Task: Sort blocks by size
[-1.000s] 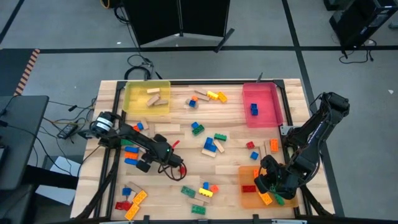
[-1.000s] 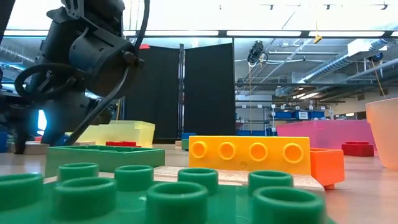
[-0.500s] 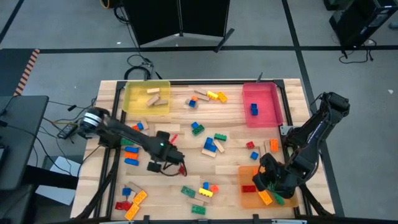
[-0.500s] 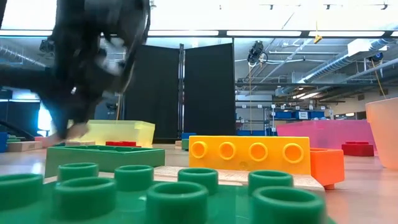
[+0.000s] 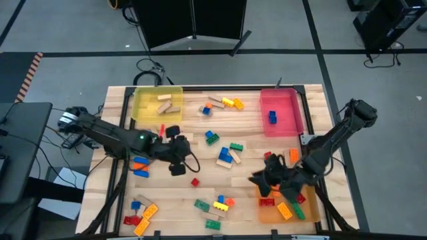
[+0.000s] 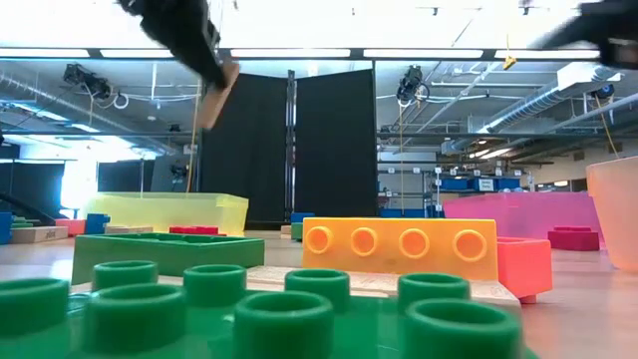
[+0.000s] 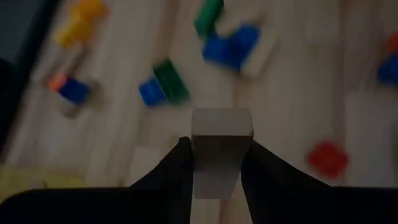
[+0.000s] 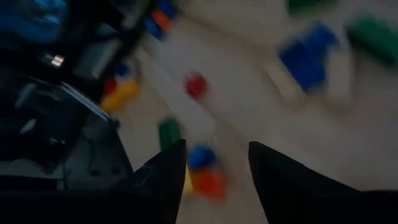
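A pale wooden block sits clamped between the left gripper's two dark fingers, raised above the table's middle-left; in the low view it shows as a tan piece high in the air, the arm above it cut off by the frame edge. The other blocks lie scattered over the wooden table, too blurred in both wrist views to count. Three trays stand on it: a yellow tray with three tan pieces inside, a pink tray with one blue brick, and an orange tray partly hidden by the right arm. The right gripper hangs beside the orange tray, fingers apart with nothing between them
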`<control>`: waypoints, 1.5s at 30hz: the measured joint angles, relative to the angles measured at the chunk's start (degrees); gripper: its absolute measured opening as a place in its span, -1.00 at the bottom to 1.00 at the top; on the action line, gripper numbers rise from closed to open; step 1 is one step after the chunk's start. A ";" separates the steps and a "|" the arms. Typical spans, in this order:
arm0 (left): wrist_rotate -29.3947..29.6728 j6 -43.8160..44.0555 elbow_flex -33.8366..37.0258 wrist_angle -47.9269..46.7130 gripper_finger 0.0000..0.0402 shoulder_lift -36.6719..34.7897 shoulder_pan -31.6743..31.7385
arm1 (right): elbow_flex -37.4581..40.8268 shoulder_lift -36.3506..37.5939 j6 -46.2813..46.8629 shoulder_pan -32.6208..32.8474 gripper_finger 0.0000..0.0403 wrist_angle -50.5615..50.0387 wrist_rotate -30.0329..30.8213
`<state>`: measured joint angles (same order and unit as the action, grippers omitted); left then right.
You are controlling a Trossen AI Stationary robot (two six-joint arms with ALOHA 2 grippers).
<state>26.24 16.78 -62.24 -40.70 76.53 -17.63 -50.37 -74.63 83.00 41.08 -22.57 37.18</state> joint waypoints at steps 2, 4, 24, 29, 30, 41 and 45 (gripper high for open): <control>1.73 -0.21 -0.01 4.84 -0.46 -0.30 0.02 | 0.00 0.00 -9.12 -3.02 -0.07 5.61 0.60; 2.99 -1.39 0.02 8.42 -0.46 -0.69 0.02 | 0.00 0.00 -18.58 -6.20 -0.08 11.13 0.67; 7.56 12.15 -0.02 6.44 -0.46 -4.57 17.95 | 0.00 -2.02 -55.60 -19.16 0.09 31.50 -7.82; 1.68 12.12 -0.02 -1.16 -0.46 -5.88 31.53 | 0.02 -2.27 -55.53 -19.10 0.07 30.60 -8.78; 0.07 12.09 -0.02 -2.69 -0.46 -5.88 34.64 | 0.02 -2.27 -55.56 -19.10 0.07 30.13 -8.78; -11.30 6.03 0.04 -11.11 -0.46 -1.66 64.04 | 0.02 -2.27 -52.19 -20.07 0.05 27.54 -6.73; -12.64 3.95 0.62 -11.30 -0.41 3.27 69.20 | 0.02 -2.27 -48.03 -22.17 0.03 26.79 -5.50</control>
<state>13.59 20.73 -61.62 -52.00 79.80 51.57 -50.35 -76.90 34.97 18.91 4.22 31.68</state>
